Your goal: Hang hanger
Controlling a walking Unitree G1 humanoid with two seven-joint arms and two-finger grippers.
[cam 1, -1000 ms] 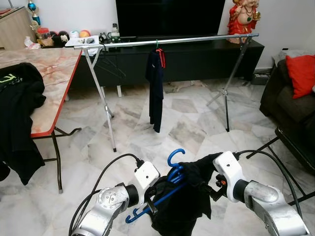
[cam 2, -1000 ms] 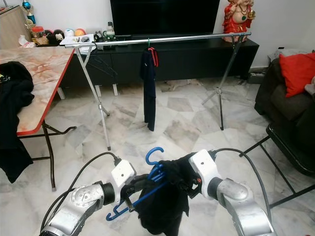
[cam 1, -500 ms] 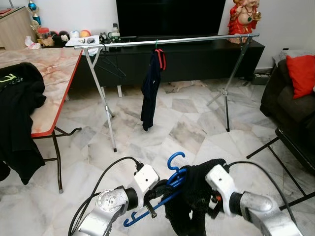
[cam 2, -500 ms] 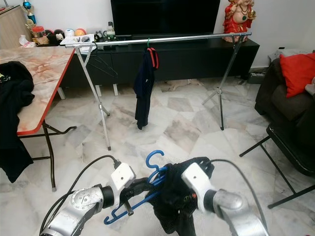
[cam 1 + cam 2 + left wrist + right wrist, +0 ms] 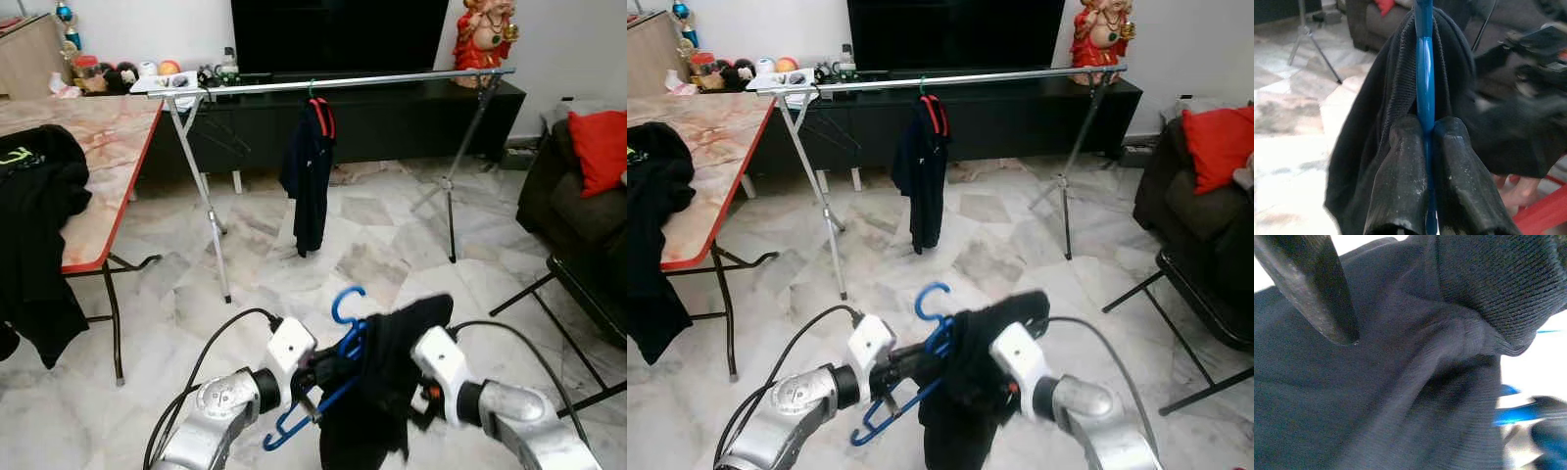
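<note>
Left gripper [image 5: 1425, 134] pinches blue hanger [image 5: 338, 338], black garment [image 5: 377, 392] draped over it. Right gripper [image 5: 416, 377] buried in garment, fingers' state can't tell.

Long metal clothes rail [image 5: 372, 80] across the room ahead, dark garment [image 5: 310, 176] hanging near its middle, marble-patterned tabletop [image 5: 83, 157] at left, dark sofa with red cushion [image 5: 600, 147] at right, black television cabinet [image 5: 392, 122] behind the rail.

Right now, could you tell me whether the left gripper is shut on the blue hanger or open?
Shut: the left gripper presses both fingers against the blue hanger, no gap showing.
</note>
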